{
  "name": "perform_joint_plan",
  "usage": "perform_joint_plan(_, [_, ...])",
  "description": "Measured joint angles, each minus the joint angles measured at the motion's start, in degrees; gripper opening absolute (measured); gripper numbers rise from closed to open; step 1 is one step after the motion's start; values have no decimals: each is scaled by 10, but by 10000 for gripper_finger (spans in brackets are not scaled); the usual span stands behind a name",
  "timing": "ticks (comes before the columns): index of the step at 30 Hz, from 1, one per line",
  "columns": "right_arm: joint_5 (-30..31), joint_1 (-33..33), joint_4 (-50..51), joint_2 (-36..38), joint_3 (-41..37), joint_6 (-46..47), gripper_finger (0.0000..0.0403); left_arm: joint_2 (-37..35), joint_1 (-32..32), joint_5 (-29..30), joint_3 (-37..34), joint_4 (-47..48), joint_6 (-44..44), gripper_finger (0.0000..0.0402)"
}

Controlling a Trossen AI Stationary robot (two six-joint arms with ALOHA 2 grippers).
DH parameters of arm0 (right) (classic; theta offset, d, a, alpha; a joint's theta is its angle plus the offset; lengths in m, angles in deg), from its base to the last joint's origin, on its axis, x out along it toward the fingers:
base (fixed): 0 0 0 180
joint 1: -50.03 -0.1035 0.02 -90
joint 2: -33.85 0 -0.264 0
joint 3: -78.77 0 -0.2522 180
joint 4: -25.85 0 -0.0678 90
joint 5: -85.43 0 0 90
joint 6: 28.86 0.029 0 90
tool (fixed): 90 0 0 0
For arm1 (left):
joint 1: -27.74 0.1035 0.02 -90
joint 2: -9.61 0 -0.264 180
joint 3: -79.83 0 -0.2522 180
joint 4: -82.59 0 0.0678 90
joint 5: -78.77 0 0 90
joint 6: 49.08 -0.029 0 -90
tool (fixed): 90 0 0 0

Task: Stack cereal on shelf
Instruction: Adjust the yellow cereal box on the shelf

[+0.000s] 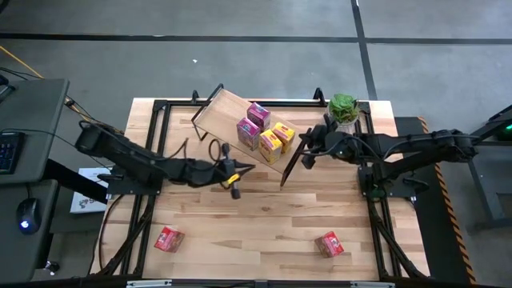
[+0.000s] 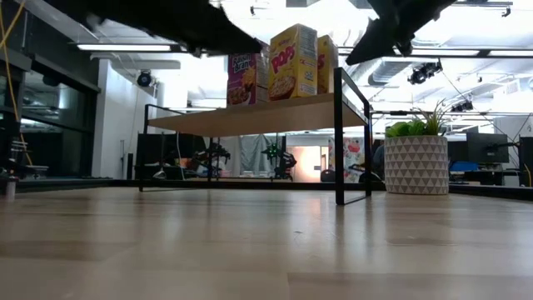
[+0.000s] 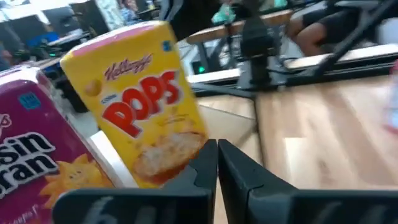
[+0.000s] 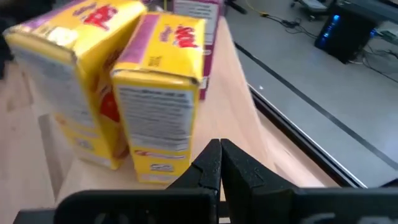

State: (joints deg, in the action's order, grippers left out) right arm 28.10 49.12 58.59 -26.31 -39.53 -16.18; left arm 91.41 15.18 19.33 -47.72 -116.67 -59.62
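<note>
Shelf: long light-wood plank shelf [image 1: 232, 116] with black wire end frames, set at an angle across the far middle of the large wooden table [image 1: 264, 216].
Boxes on shelf: four small cardboard cereal boxes stand upright in a close cluster toward its right end: two magenta boxes [image 1: 250, 132] and two yellow boxes [image 1: 272, 144]. In the low view a yellow box [image 2: 293, 62] stands foremost.
Boxes on table: two small red cereal boxes lie near the front edge, well apart, one at front left [image 1: 168, 238], one at front right [image 1: 329, 244].
Left gripper: left gripper [image 1: 234, 182] is over the table just in front of the shelf; fingers closed together, holding nothing. Its wrist view faces a yellow box [image 3: 146, 99] close ahead.
Right gripper: right gripper [image 1: 307, 156] is near the shelf's right end frame; fingers pressed together, empty.
Other: small green plant in a white patterned pot [image 1: 344, 108] stands at the table's far right corner.
</note>
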Motion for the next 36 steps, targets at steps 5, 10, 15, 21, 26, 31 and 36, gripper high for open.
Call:
perform_joint_plan(5, [-1,7,-3,0,0,5,0,52,44,-49,31,-29,-6,3])
perform_joint_plan(10, [-3,7,-4,0,0,5,0,83,63,-62,62,-29,4,1])
perform_joint_plan(15, [-5,7,-1,0,0,4,0,100,64,-62,83,-28,-5,0])
perform_joint_plan(21, [-13,7,0,0,0,4,0,119,64,-77,106,-30,-1,0])
perform_joint_plan(26, [-14,7,0,0,0,13,0,141,66,-78,128,-29,-5,0])
perform_joint_plan(31, [-16,7,0,0,0,10,0,152,70,-78,142,-28,-5,0])
perform_joint_plan(36, [-16,7,0,0,0,6,0,129,47,-140,143,-3,-2,0])
